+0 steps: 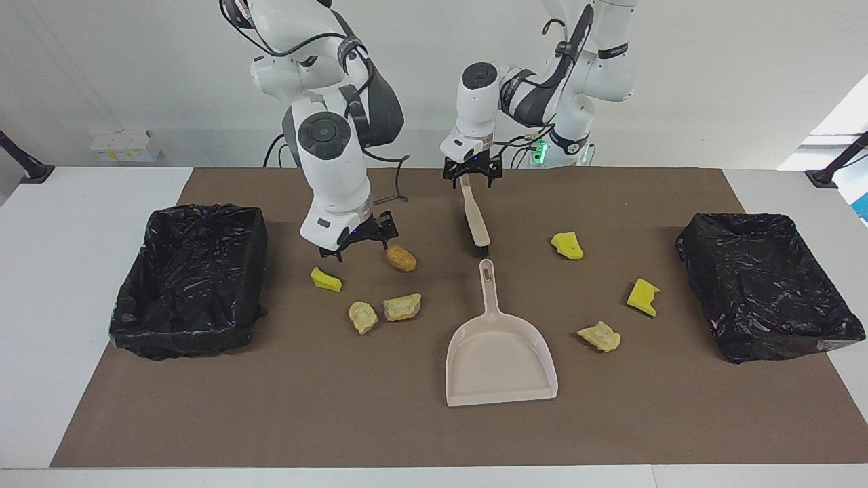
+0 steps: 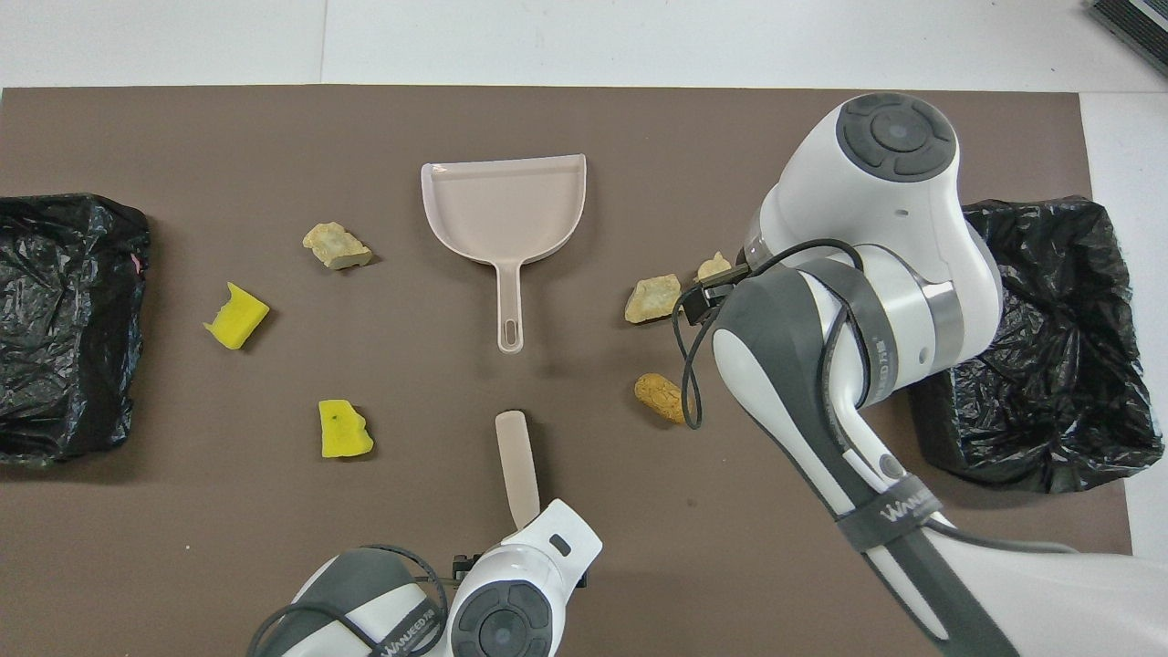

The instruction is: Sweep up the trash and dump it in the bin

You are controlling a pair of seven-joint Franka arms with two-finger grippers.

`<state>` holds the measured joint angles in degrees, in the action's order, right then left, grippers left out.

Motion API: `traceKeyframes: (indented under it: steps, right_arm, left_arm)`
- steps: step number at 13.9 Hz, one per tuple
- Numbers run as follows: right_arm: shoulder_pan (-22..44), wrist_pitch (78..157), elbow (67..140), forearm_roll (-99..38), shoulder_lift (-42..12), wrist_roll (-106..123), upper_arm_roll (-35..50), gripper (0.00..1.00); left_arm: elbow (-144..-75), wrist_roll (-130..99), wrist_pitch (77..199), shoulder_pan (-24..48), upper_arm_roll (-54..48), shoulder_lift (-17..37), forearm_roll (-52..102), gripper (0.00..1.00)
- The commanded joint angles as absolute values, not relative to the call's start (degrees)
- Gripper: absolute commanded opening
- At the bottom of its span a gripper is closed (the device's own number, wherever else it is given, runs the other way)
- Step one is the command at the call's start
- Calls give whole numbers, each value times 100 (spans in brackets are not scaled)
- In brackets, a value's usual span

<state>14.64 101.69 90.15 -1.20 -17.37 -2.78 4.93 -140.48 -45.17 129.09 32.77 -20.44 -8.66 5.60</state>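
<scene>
The left hand [image 1: 472, 177] hangs over the handle end of the brush [image 1: 474, 217], which lies on the brown mat [image 1: 339, 407] near the desk [image 1: 68, 305] edge closest to the robots. Its fingers are spread wide with the handle tip still below them.

The right hand [image 1: 359, 245] hangs well above the mat, fingers wide apart and holding nothing. It is over two pale wrinkly lumps.

The trash is scattered over the mat around the dustpan [image 1: 498, 352], which lies in the middle with its handle pointing at the brush. Toward the right arm's end lie a brown oval lump, a yellow-green sponge wedge and those two pale wrinkly lumps [image 1: 363, 316] [image 1: 402, 306], just beside each other. Toward the left arm's end lie two more yellow sponge wedges [image 1: 567, 245] [image 1: 642, 297] and a third pale lump [image 1: 599, 336].

A bin lined with a black bag stands at each end of the mat: one [image 1: 193, 278] at the right arm's end, the other [image 1: 766, 285] at the left arm's.
</scene>
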Motion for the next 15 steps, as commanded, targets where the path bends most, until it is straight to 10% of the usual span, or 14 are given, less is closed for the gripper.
traceKeyframes:
  steps: [1,4,11,15]
  right_arm:
    - [1415,10292,9219,-255,-1591,-158,501,100]
    - [1424,10301,9272,-246,-1547,-158,501,100]
    - [1415,10301,9273,-255,-1547,-149,501,100]
    - [1432,10555,9281,-264,-1556,-220,510,100]
  left_arm:
    - [-14221,-4518,13078,3454,-1942,-906,738,97]
    - [-14212,-4509,13096,3454,-1934,-870,993,85]
    - [-14089,-4509,12982,3401,-1916,-826,993,10]
    - [-13843,-4430,12272,3095,-1890,-879,923,0]
